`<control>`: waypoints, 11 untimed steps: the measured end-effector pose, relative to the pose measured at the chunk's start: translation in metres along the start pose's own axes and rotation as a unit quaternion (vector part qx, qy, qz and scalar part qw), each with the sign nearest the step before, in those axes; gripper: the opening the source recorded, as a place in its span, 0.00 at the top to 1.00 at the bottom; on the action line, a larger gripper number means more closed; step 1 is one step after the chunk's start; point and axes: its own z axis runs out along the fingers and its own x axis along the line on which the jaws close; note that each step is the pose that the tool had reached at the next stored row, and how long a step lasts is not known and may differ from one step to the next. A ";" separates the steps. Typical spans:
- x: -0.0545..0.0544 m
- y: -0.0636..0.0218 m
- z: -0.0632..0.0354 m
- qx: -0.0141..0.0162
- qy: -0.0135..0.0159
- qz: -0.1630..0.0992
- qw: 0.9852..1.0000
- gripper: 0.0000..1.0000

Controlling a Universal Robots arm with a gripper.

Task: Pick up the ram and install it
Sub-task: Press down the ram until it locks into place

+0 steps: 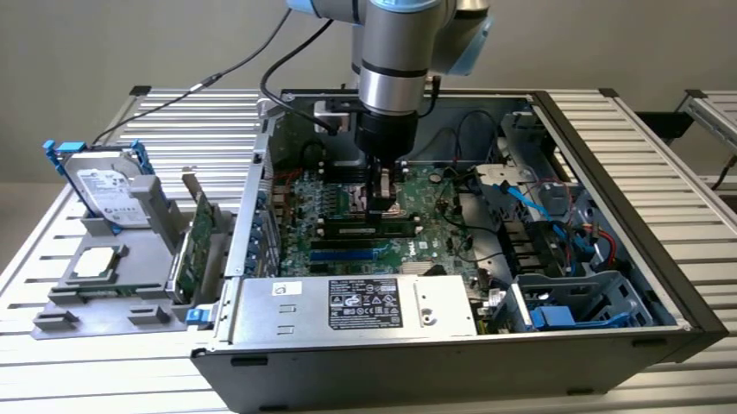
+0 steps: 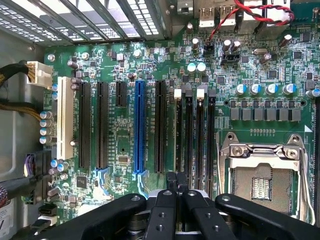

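Inside the open computer case (image 1: 679, 302) at scene centre, motherboard (image 1: 334, 241) below, the gripper (image 1: 386, 207) stands fingers pressed together at twelve o'clock of the ram (image 1: 368, 229), which lies seated flat in its slot.

Matt black fingers (image 2: 192, 212); glossy green motherboard (image 2: 125, 145)

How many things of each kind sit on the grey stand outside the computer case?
Hard drive with blue rails: 1
Green expansion card: 1
Silver square chip: 1
Total: 3
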 end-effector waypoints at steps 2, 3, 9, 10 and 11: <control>0.000 0.0000 0.0009 0.000 0.000 0.000 1.000 0.89; 0.000 0.0001 0.0010 0.000 0.000 0.000 1.000 0.89; 0.001 0.0005 -0.0065 0.000 0.000 0.000 1.000 0.89; 0.002 0.0008 -0.0088 0.000 0.000 0.000 1.000 0.89; 0.002 0.0009 -0.0105 0.000 0.000 0.000 1.000 0.89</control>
